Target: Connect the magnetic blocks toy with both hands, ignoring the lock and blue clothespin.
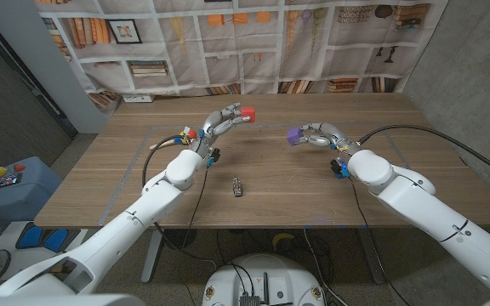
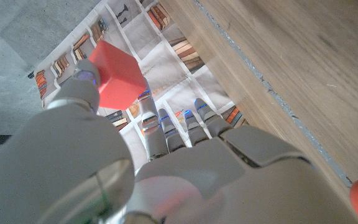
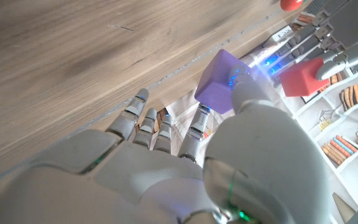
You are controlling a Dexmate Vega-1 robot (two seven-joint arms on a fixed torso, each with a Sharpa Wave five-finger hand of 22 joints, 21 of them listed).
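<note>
My left hand (image 1: 220, 121) is raised over the table's far middle and pinches a red block (image 1: 247, 113) at its fingertips. The left wrist view shows that red block (image 2: 118, 74) held against the thumb, above my left hand (image 2: 166, 174). My right hand (image 1: 320, 135) holds a purple block (image 1: 293, 135) toward the red one, with a gap between the two. In the right wrist view the purple block (image 3: 221, 82) sits at the thumb tip of my right hand (image 3: 185, 168), and the red block (image 3: 303, 78) shows beyond it in the other hand's fingers.
A small metal lock (image 1: 237, 186) lies on the wooden table (image 1: 100, 191) near the front middle. A blue connector sits on my right wrist. A small orange and blue item (image 1: 185, 134) sits behind my left wrist. A bookshelf-print backdrop hangs behind the table.
</note>
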